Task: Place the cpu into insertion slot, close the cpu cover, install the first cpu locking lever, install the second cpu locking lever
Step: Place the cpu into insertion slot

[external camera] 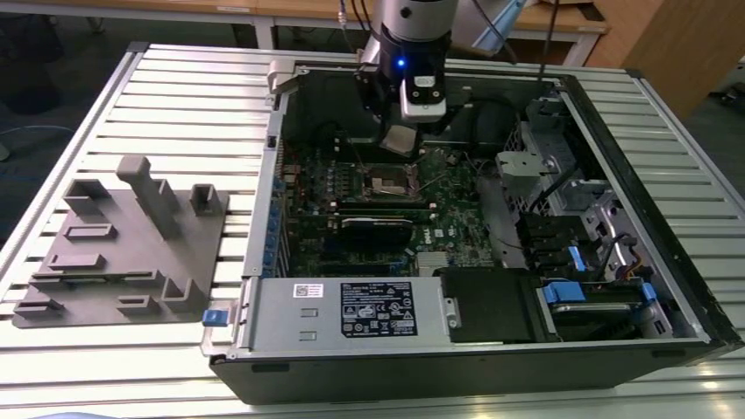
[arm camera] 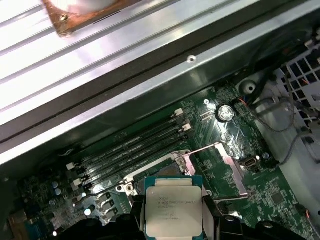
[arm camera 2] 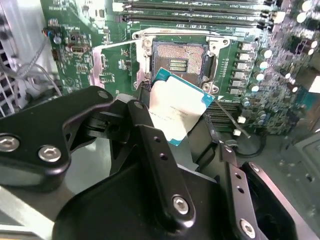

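Silver-grey arm (external camera: 413,22) with a small blue light (external camera: 400,63); the hand (arm camera 2: 180,132) is matte black linkage bars (silver screws (arm camera 2: 181,203) at the joints).

the gripper (arm camera 2: 176,131) holds the cpu (arm camera 2: 177,106) tilted, seemingly just above the open insertion slot (arm camera 2: 179,60).

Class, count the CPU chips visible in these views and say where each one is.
1. The cpu is held in the gripper, raised near the empty insertion slot, not yet seated. Hidden corners of the case could hold others.
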Action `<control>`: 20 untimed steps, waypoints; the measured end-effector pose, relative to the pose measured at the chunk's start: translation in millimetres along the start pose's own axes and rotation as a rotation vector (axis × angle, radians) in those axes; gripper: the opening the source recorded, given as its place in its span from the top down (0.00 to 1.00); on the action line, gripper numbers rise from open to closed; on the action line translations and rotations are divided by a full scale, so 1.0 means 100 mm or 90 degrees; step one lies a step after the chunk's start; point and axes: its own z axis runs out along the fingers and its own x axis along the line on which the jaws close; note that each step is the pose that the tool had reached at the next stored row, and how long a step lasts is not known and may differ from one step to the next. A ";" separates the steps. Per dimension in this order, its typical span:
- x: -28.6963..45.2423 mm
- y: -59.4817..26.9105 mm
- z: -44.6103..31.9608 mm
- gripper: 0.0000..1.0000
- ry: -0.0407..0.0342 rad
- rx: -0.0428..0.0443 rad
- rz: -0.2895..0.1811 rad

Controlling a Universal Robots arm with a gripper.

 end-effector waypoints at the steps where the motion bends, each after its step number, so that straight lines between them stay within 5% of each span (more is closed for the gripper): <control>1: 0.000 0.000 0.000 0.46 -0.0006 0.0001 0.006; 8: 0.000 0.000 0.000 0.46 -0.0013 0.0003 0.012; 20: 0.000 0.000 0.001 0.46 -0.0144 0.0023 0.129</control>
